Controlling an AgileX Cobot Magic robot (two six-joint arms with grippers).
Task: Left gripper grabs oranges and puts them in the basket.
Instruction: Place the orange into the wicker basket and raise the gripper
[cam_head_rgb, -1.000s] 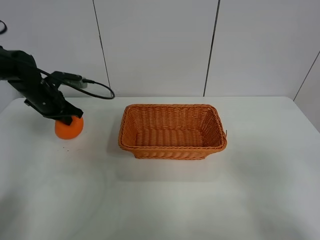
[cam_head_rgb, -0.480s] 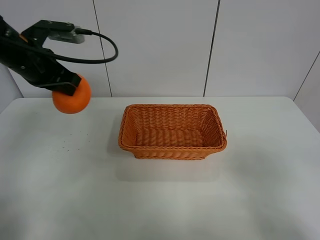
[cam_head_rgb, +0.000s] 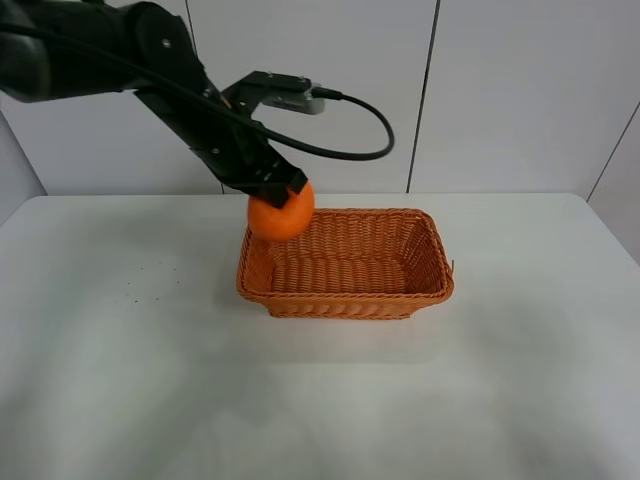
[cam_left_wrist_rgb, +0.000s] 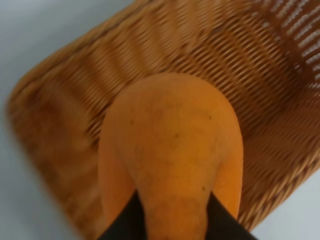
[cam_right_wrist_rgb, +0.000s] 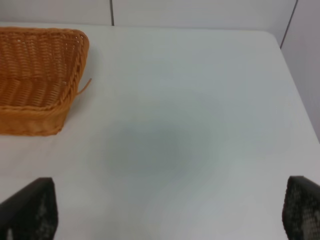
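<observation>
Grips the orange (cam_head_rgb: 281, 214) in the left tool (cam_head_rgb: 277, 190), closed onto the fruit from above and open no wider than the fruit itself. Shows, through the left wrist camera, two black fingers (cam_left_wrist_rgb: 124, 226) pressed against opposite sides of the fruit near its top. Holds it in the air, clear of the counter (cam_head_rgb: 120, 380), over the left end of the basket (cam_head_rgb: 345, 297), by the far left corner as seen from high up. Looks past it, from the wrist, into the woven inside of the basket, with a curved rim corner and pale counter beyond. Cannot tell the height above the weave. Reaches in from the upper left of the high view on a dark arm (cam_head_rgb: 130, 55), trailing a black cable (cam_head_rgb: 365, 145) looping to the right in front of the white wall (cam_head_rgb: 500, 90). Has the basket standing upright and flat on the counter near the middle. Spreads the right tool (cam_right_wrist_rgb: 165, 210) wide, two dark fingers far apart, with bare counter between them and nothing gripped. Sees, from the right wrist, the basket's right short end and a loose wicker strand (cam_right_wrist_rgb: 85, 86) sticking out at its corner, well apart from that tool.
</observation>
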